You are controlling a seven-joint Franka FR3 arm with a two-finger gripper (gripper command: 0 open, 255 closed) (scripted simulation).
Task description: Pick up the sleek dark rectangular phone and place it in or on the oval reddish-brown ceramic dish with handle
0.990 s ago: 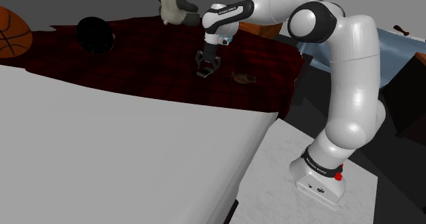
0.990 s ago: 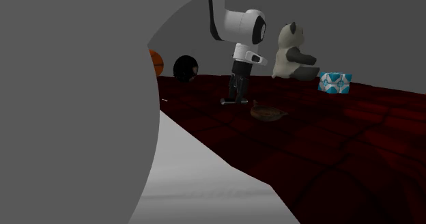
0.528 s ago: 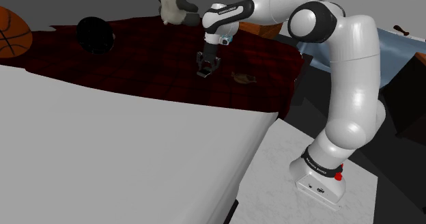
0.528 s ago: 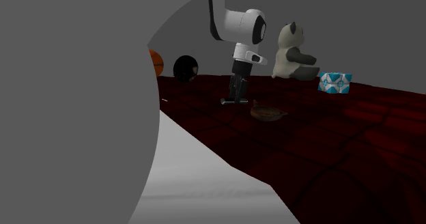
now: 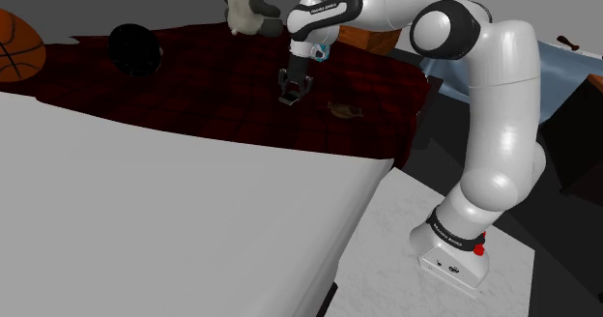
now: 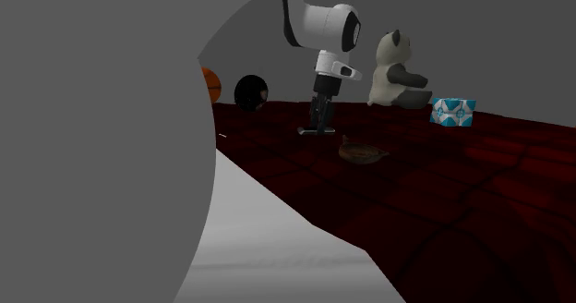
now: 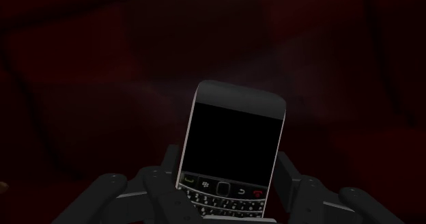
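A white robot arm (image 6: 325,29) is reaching down from the top centre, its black gripper (image 6: 320,124) pointing straight down and clasping a thin phone (image 6: 305,131), which is showing edge-on just over a dark red checked blanket (image 6: 443,190). Just right of it and nearer the camera, a reddish-brown dish (image 6: 362,152) is resting on the blanket. Behind, a panda toy (image 6: 397,68) is sitting beside a teal-and-white patterned box (image 6: 453,111). Further left, a black ball (image 6: 250,91) and a basketball (image 6: 212,84) are lying. A large grey shape (image 6: 102,135) is covering the left side.
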